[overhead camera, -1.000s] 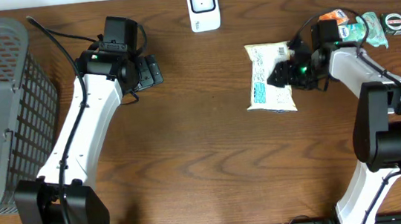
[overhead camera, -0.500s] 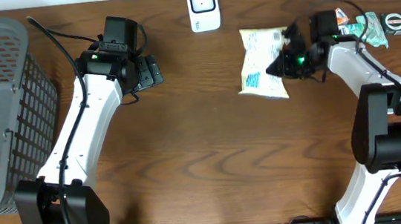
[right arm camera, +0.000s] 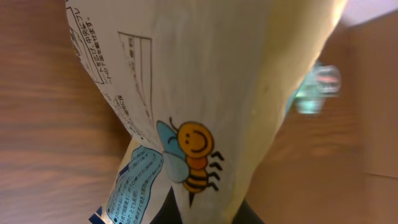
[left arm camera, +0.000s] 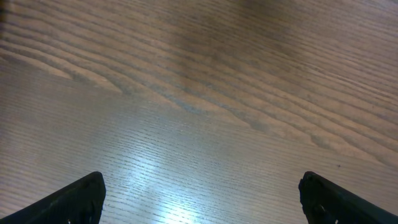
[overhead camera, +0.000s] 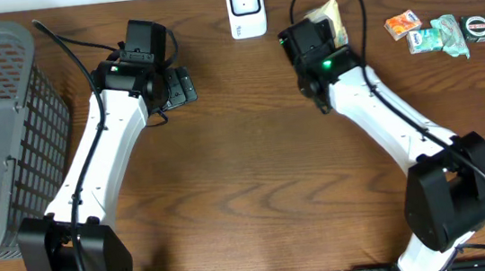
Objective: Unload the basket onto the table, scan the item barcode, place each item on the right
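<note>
While in right tool [right arm camera: 205,214], packet [right arm camera: 205,81] near scanner [overhead camera: 245,7]

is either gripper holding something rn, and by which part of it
The right gripper is shut on the white and pale-yellow snack packet, pinching its edge by the bee drawing. The left gripper is open, empty.

Print on packet [right arm camera: 205,81] illegible

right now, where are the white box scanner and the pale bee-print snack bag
white box scanner [overhead camera: 245,7]: overhead, its top face
pale bee-print snack bag [right arm camera: 194,146]: right wrist, the bee picture
</note>
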